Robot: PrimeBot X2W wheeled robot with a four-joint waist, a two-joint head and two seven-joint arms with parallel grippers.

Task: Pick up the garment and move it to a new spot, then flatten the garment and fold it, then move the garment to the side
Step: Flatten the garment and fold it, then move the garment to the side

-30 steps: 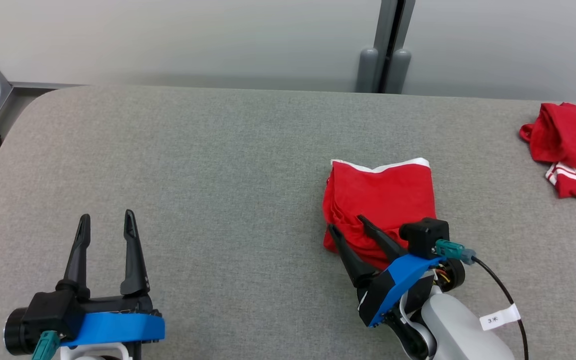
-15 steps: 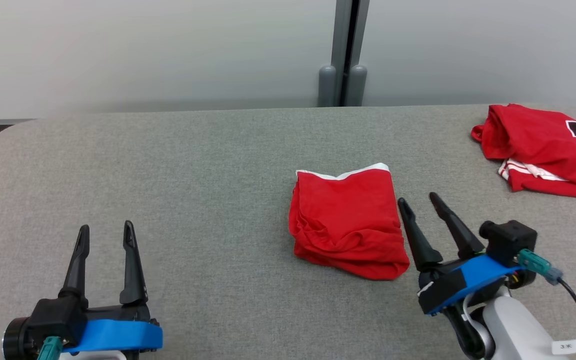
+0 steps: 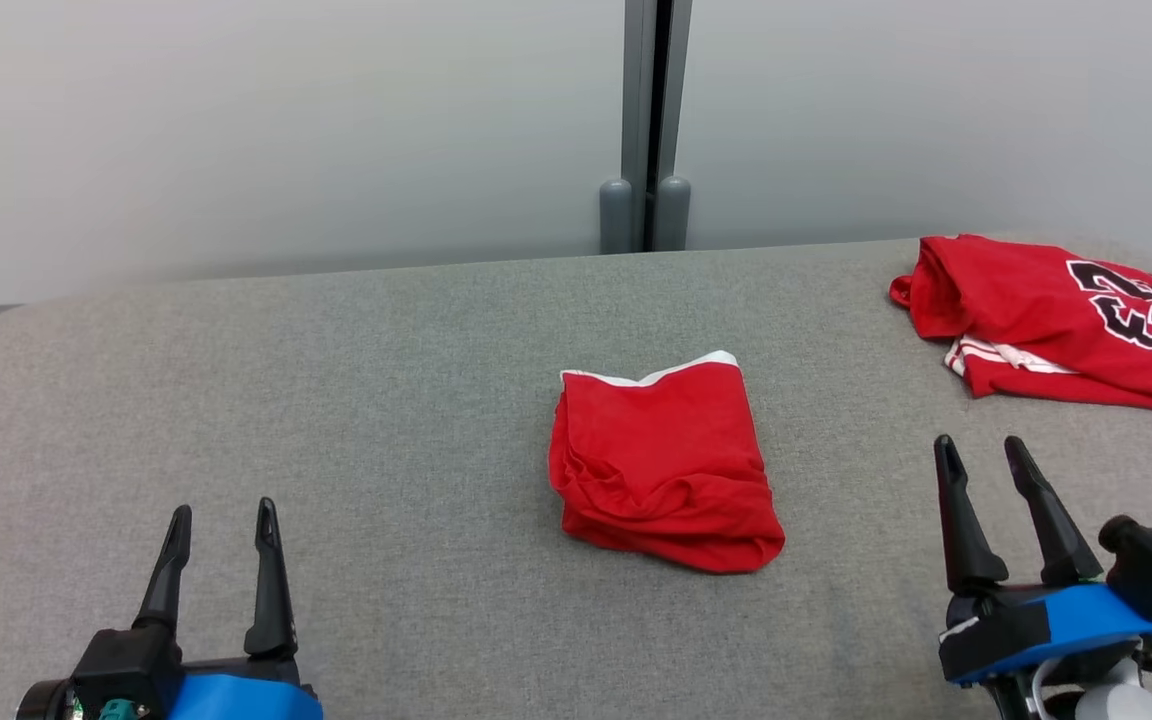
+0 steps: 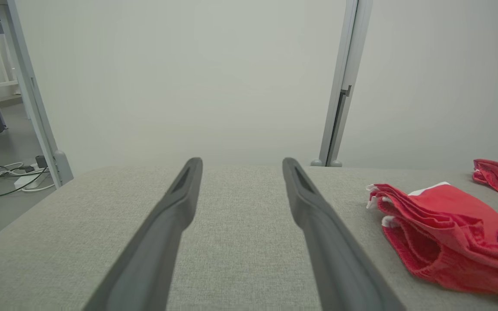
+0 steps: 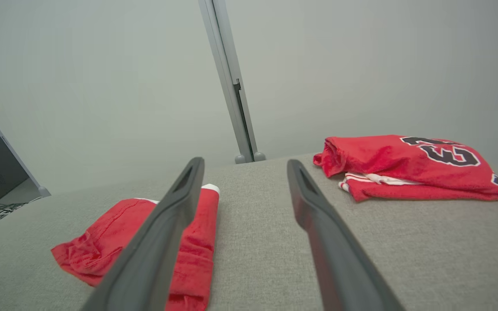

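The garment (image 3: 661, 470) is a red piece with a white edge, lying folded and rumpled in the middle of the grey padded table (image 3: 336, 400). It also shows in the left wrist view (image 4: 448, 233) and the right wrist view (image 5: 97, 246). My right gripper (image 3: 979, 447) stands open at the near right, a good gap to the right of the garment, touching nothing. Its fingers (image 5: 244, 162) frame bare table. My left gripper (image 3: 223, 512) is open at the near left, well away from the garment, with nothing between its fingers (image 4: 241, 163).
A second red garment, a jersey with black numbers (image 3: 1046, 320), lies at the table's far right corner (image 5: 404, 166). A grey post (image 3: 644, 120) rises against the pale wall behind the table. Left of the table are a frame leg and floor cables (image 4: 2, 177).
My right gripper has come off the garment's near edge and drawn back to the right, leaving it lying free. The head camera has shifted too. The left gripper stays open.
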